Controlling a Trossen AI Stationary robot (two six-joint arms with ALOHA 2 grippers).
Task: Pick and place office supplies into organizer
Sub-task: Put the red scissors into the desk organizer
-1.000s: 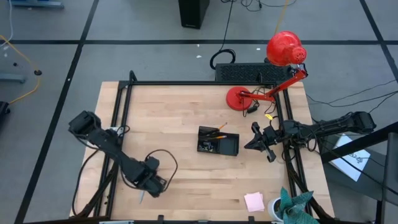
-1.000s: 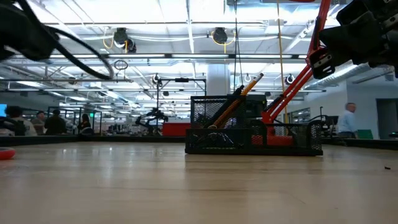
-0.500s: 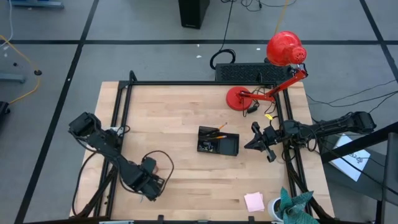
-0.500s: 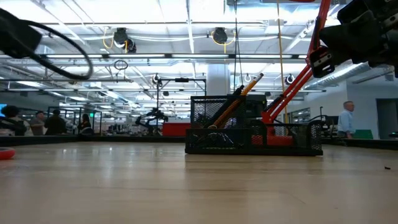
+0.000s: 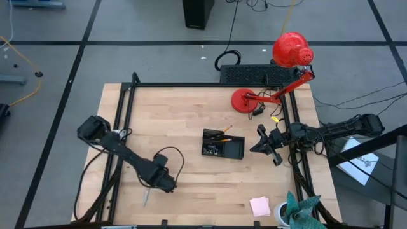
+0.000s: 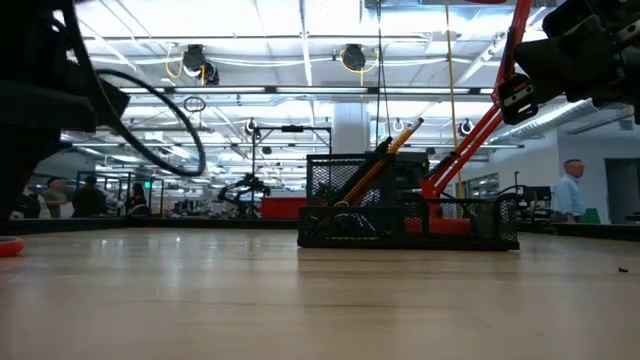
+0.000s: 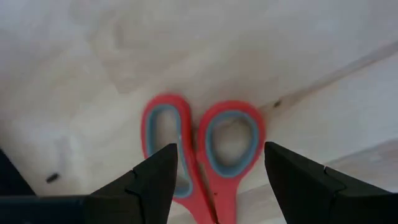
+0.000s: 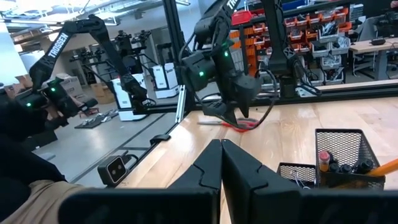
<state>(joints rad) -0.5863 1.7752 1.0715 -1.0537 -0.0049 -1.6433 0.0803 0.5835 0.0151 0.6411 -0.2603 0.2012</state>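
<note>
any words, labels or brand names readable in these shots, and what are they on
"TROSSEN": white letters along the dark upper link of a robot arm in the room beyond the table, seen in the right wrist view.
Labels on the red storage bins behind it: too small to read.
Nothing else readable.

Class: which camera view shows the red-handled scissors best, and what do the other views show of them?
The left wrist view: the scissors fill it, both red handle loops lying on the table between the open left gripper. The high view shows only a pale sliver near that gripper. The right wrist view catches a red glimpse below it. The low view shows none.
</note>
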